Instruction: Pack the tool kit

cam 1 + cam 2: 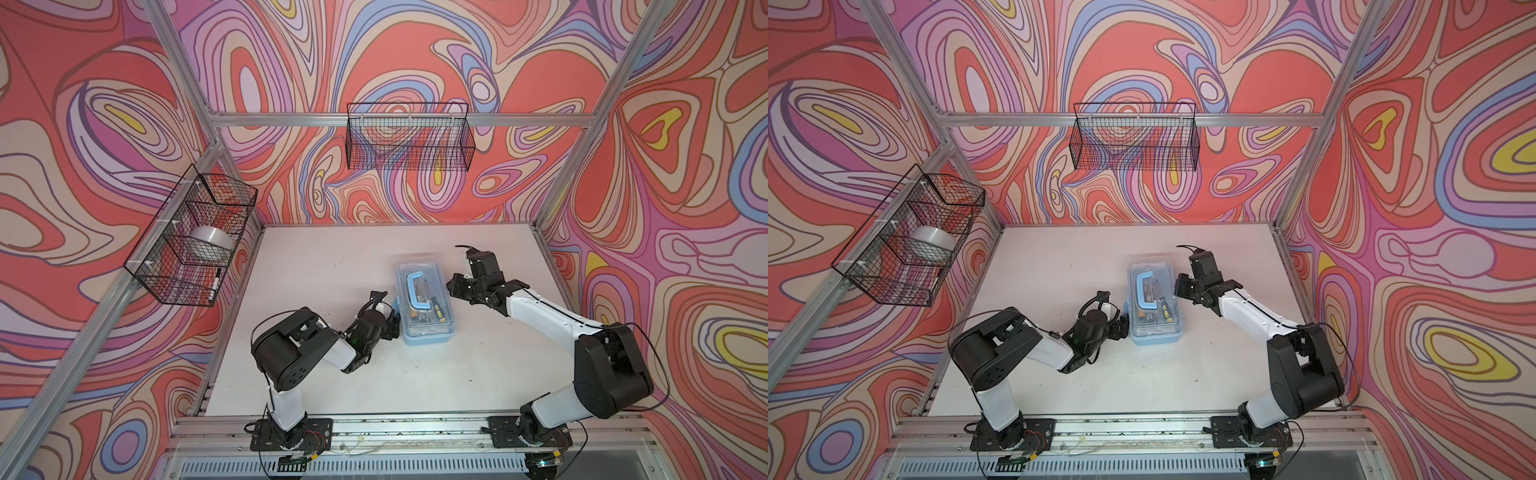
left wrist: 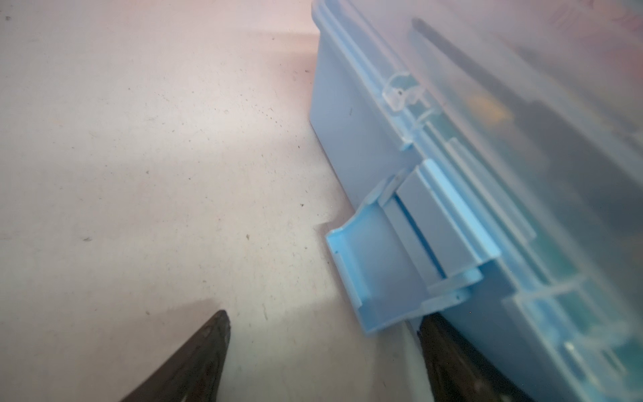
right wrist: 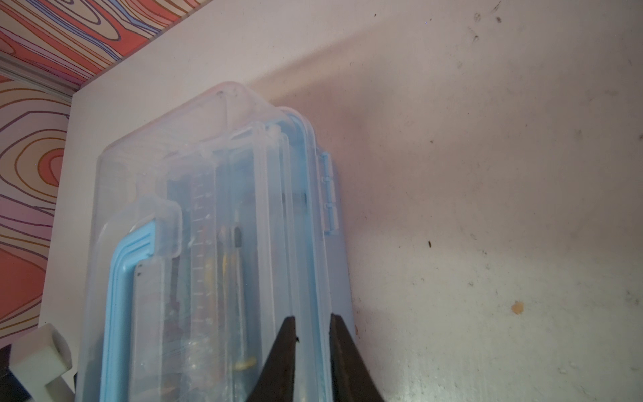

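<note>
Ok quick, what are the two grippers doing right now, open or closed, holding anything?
Left gripper: open, holding nothing.
Right gripper: nearly closed, holding nothing.

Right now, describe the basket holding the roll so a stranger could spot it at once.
Start at the white table and look to the wall on its left. A black wire basket hangs on that wall's slanted metal rail, split into compartments. Unlike the back basket, it holds a white roll and a marker.
</note>
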Robot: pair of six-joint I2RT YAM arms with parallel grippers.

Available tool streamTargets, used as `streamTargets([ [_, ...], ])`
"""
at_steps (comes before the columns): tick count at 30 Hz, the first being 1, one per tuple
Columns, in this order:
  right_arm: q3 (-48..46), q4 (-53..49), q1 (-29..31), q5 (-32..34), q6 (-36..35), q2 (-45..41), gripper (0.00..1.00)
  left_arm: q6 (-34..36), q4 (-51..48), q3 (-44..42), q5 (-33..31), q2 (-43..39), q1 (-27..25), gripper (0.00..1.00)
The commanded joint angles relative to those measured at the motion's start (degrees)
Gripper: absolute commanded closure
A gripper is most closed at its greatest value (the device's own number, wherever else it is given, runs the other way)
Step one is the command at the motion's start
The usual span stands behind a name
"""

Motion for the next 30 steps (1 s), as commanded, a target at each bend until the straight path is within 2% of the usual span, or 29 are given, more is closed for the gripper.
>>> streamTargets([
  [1,0.2,1.7,0.9,-2.9,-0.6,0.3,0.81,-0.3,0.3,-0.3,-2.0,2.4,-0.4,0.14],
  [14,0.2,1.5,0.9,-3.9,-0.7,0.6,0.83,1.4,1.5,0.1,-7.1,2.1,-0.1,0.15],
  [30,0.8,0.6,0.9,-4.0,-1.3,1.3,0.85,3.2,0.0,1.5,-8.6,-2.7,1.2,0.16],
])
